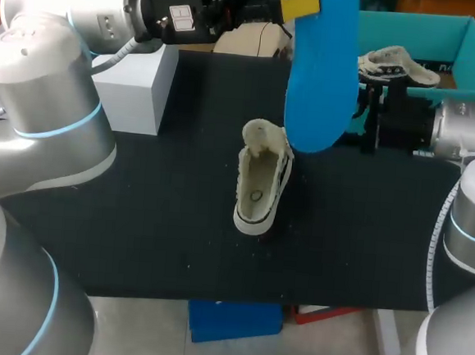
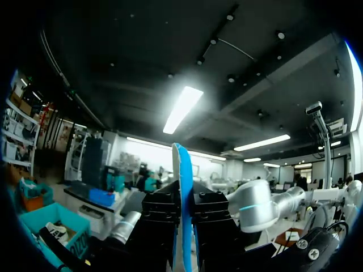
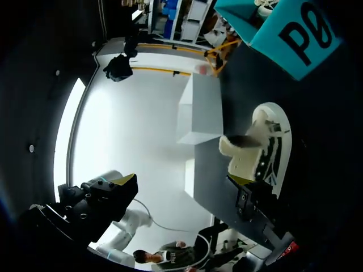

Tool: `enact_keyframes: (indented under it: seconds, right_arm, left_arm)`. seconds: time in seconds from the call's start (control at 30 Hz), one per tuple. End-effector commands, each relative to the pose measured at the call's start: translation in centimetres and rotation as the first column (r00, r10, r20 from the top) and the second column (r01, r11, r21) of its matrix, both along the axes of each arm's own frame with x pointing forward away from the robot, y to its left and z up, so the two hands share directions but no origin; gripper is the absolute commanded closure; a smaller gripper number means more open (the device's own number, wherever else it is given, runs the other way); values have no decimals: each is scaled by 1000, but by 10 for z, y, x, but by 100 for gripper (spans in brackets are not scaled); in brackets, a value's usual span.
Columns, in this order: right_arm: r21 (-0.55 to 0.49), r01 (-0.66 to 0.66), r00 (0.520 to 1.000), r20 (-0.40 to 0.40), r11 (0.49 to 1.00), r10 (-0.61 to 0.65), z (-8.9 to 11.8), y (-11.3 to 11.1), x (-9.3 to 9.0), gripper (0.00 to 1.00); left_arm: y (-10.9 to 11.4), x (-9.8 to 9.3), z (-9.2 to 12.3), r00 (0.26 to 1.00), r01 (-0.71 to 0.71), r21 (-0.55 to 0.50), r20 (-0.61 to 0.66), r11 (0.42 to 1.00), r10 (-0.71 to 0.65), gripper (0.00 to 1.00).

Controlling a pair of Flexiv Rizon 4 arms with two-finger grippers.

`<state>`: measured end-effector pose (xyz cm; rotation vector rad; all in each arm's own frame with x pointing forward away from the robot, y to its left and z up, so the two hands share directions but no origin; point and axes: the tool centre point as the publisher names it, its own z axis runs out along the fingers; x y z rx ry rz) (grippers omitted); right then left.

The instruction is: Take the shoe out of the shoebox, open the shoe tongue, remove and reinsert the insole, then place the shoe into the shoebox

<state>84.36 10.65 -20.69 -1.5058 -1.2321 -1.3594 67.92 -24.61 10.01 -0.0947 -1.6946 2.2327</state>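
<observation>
The blue insole (image 1: 320, 69) is held tight up in the air by the left gripper (image 2: 183, 218). The shoe (image 1: 260, 183) is laid on the table (image 1: 135, 219). The box (image 1: 413, 43) is seen at 1 o'clock from it. The right gripper (image 3: 184, 181) is spread wide, and nothing is held in it.

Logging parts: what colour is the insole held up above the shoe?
Blue insole, best in the head view.
</observation>
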Motion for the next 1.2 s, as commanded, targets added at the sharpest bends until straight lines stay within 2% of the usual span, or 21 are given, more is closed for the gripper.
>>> enact_keyframes:
  seconds: [0.03, 0.1, 0.2, 0.3, 0.6, 0.83, 0.9, 1.2]
  right_arm:
    - [26, -5, 1000, 15, 1000, 5, -2, -2, -2, 0]
    - [26, -5, 1000, 15, 1000, 5, -2, -2, -2, 0]
    - [26, -5, 1000, 15, 1000, 5, -2, -2, -2, 0]
    - [26, -5, 1000, 15, 1000, 5, -2, -2, -2, 0]
    - [26, -5, 1000, 15, 1000, 5, -2, -2, -2, 0]
    - [26, -5, 1000, 15, 1000, 5, -2, -2, -2, 0]
    - [26, -5, 1000, 15, 1000, 5, -2, -2, -2, 0]
    - [26, -5, 1000, 15, 1000, 5, -2, -2, -2, 0]
  left_arm:
    - [-1, -1, -1, 1000, -3, 0, 1, 1000, 3, 100]
    - [-1, -1, -1, 1000, -3, 0, 1, 1000, 3, 100]
    - [-1, -2, -2, 984, -59, 62, 174, 996, 48, 100]
    - [-1, -6, -7, 936, -126, 118, 342, 985, 79, 100]
    - [-1, 0, -51, 838, -199, 234, 544, 952, 41, 100]
    - [-3, 12, -97, 772, -167, 256, 635, 952, -35, 100]
    - [-7, 17, -110, 783, -186, 261, 622, 947, -18, 100]
    - [-7, 17, -110, 783, -186, 261, 622, 947, -18, 100]
